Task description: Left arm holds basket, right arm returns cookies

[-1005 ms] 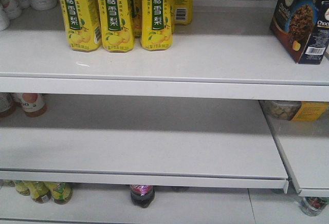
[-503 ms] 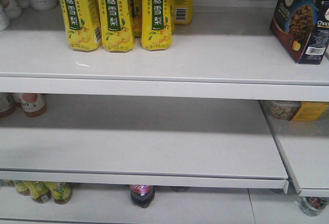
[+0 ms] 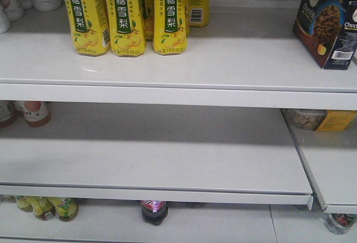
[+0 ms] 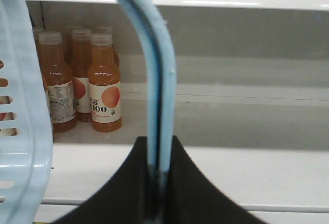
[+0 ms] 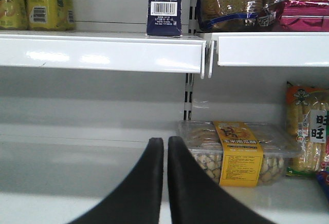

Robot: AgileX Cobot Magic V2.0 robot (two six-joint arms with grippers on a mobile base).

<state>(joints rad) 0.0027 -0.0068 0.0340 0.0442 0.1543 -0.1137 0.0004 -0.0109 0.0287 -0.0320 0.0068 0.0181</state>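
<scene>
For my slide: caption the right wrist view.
Empty right hand, fingers together, below the shelf holding the dark navy cardboard cookie box.

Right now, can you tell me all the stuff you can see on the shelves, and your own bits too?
Yellow drink cartons: at least three in the front row, more behind, top shelf left.
Cookie box: one, navy and brown, top shelf right.
Orange juice bottles: several, on a lower shelf.
Clear tub with yellow label: one, middle shelf right.
Dark bottle: one, bottom shelf.
Biscuit packet: one, blue, on the neighbouring top shelf.
Basket: one, light blue.
Left gripper: black, jaws shut on the basket handle.
Right gripper: black, jaws shut, holding nothing.
</scene>
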